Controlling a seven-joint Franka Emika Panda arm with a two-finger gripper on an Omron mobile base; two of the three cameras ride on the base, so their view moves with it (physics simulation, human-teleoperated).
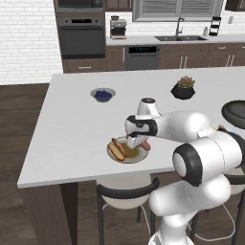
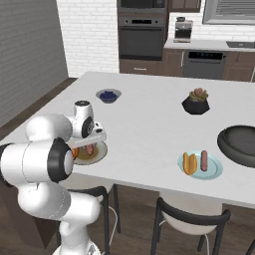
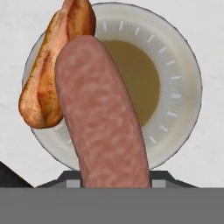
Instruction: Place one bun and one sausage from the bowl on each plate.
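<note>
**Ana:** Nearest the hand camera is the slim reddish-brown sausage [image 3: 103,118], running from 6 o'clock up toward 12. Why does it loom so large?

**Ben:** Because the two-finger gripper [image 3: 114,186] has it pinched at the bottom edge, jaws part-way closed around its girth. It hangs lengthwise over the larger round plate with the grey rim and brownish centre [image 3: 175,87], presumably so it can be lowered flat onto the bare middle.

**Ana:** And the orange-tan split bun [image 3: 52,78]?

**Ben:** It already lies on that plate, at about 10 o'clock from the centre, reaching past the rim at 12. That leaves the centre and the 3 o'clock half free, which is likely why the sausage is held just beside the bun and not over it.

**Ana:** From the left base camera?

**Ben:** The white robot arm [image 1: 191,129] folds low over the near edge of the pale island counter [image 1: 72,119]; the plate sits under the hand with the bun on its 9 o'clock side.

**Ana:** What about the other serving?

**Ben:** In the right base view the small light blue plate [image 2: 215,170] carries a second bun [image 2: 189,163] and a second sausage [image 2: 203,160] side by side, so that one looks done. The wide dark grey bowl [image 2: 241,144] sits at 2 o'clock from it, near the counter's right end; whether anything remains inside is hard to tell.

**Ana:** So what is left?

**Ben:** By the look of it, only setting this sausage down.
</note>
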